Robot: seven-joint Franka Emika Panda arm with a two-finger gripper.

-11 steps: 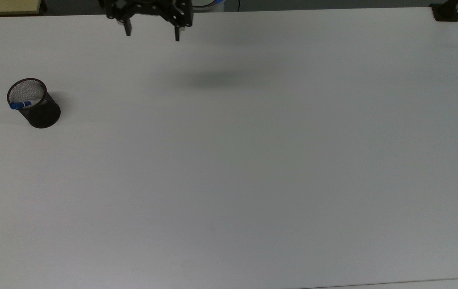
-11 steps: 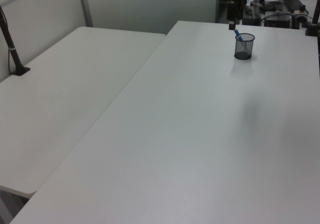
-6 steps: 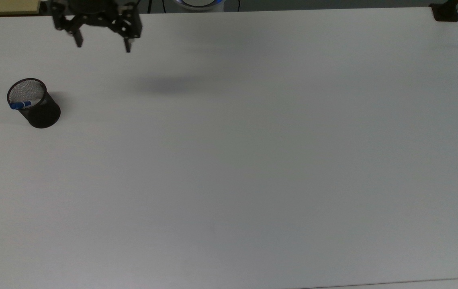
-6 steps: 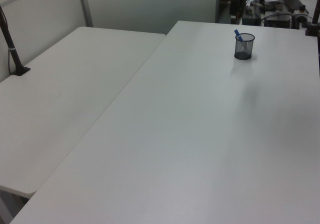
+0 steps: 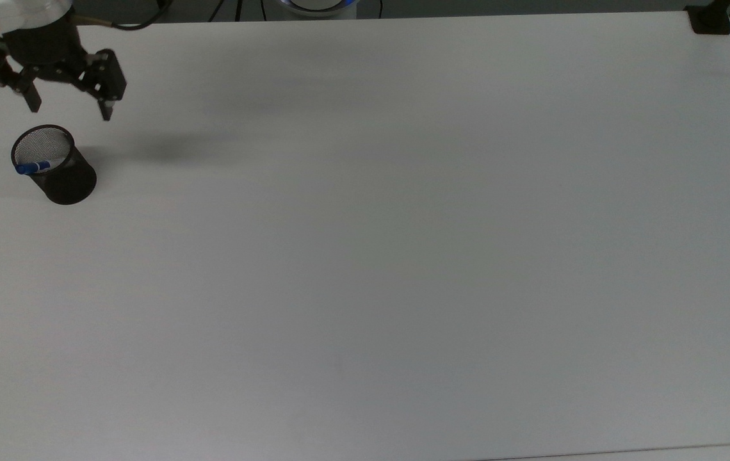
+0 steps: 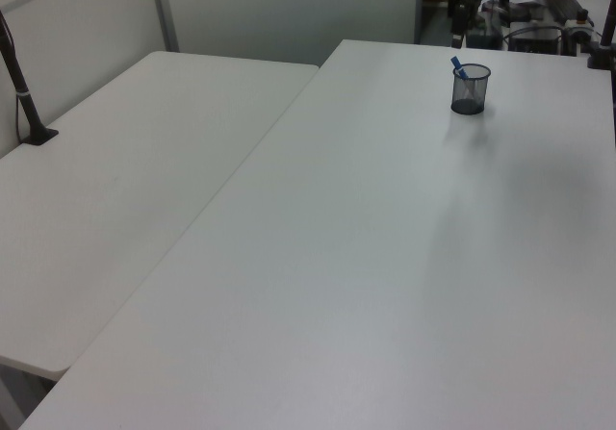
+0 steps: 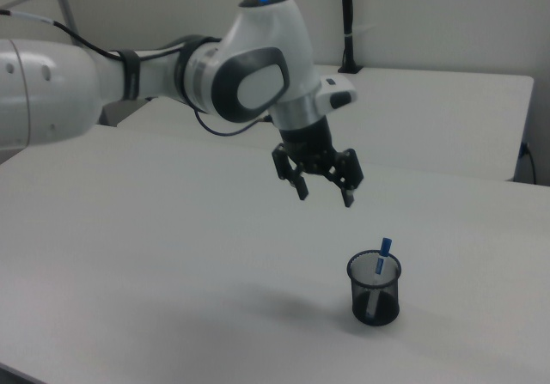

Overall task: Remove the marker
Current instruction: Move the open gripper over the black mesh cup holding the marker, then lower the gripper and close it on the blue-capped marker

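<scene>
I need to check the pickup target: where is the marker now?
The marker stands tilted in the black mesh cup near the top view's left edge, its blue cap poking above the rim, below the open end effector.

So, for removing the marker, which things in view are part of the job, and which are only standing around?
Part of the job:
- slim white marker with blue cap, standing in the cup
- black mesh cup
- black two-finger gripper, open, in the air

Only around:
- white table
- second white table
- black post with base
</scene>
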